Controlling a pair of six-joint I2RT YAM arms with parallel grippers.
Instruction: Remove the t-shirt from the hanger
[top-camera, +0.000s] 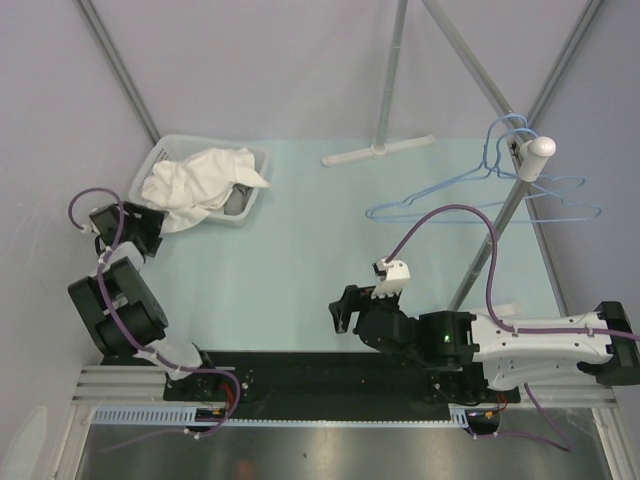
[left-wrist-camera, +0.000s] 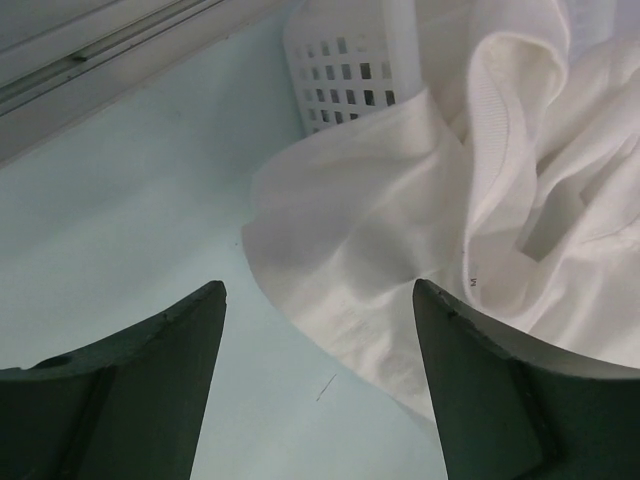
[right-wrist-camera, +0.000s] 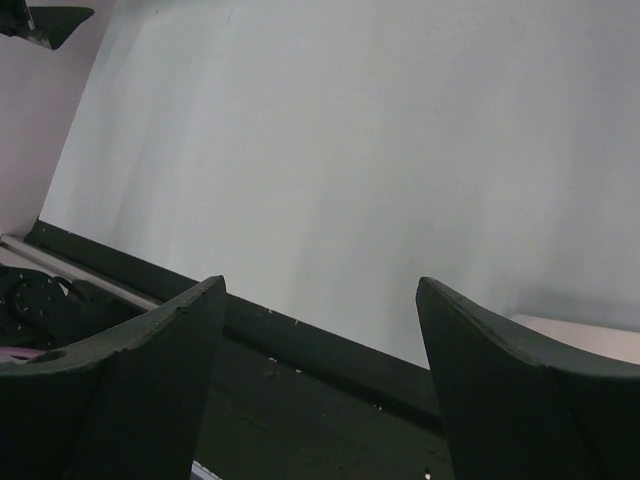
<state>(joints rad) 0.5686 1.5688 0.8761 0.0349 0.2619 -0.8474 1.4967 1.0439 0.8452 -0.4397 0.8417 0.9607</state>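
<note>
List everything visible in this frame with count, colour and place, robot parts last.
t-shirt: one, white, crumpled in the basket, spilling over its edge
basket: one, white, perforated, far left of the table
hangers: seemingly two, blue wire, bare, hung on the peg at right
peg: one, white, on the slanted pole at right
stand base: one, white, T-shaped, far centre
table: one, pale green
left gripper: black, open, facing the t-shirt
right gripper: black, open, empty, near the table's front edge

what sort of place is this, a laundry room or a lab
Probably a robot lab test cell staged for laundry: a pale green table ringed by grey metal frame poles, bare blue wire hangers, and a white t-shirt heaped in a white perforated plastic basket.
</note>
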